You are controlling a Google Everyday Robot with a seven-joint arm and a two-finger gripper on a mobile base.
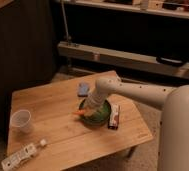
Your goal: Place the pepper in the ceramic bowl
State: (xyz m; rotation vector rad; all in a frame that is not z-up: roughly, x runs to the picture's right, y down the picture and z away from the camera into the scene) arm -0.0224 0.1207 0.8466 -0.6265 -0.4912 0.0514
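While gripper (89, 111) clasps pepper (79, 113) at ceramic bowl (104, 114) rim, plastic cup (21, 120) well apart

- You have a low wooden table (53, 125) carrying everything.
- The gripper (90, 113) sits mid-table.
- A white plastic cup (21, 120) stands upright near your left edge.
- A white bottle (20, 155) lies on its side at the front corner.
- A small blue object (83, 89), possibly a sponge, rests toward the back.
- A flat packet (114, 116) lies right of centre.

The wooden desk (53, 100) carries the ceramic bowl (102, 116), a white cup (21, 120), a blue sponge (83, 89), a snack packet (114, 116) and a white bottle (19, 156); the gripper (89, 112) hangs over the bowl.
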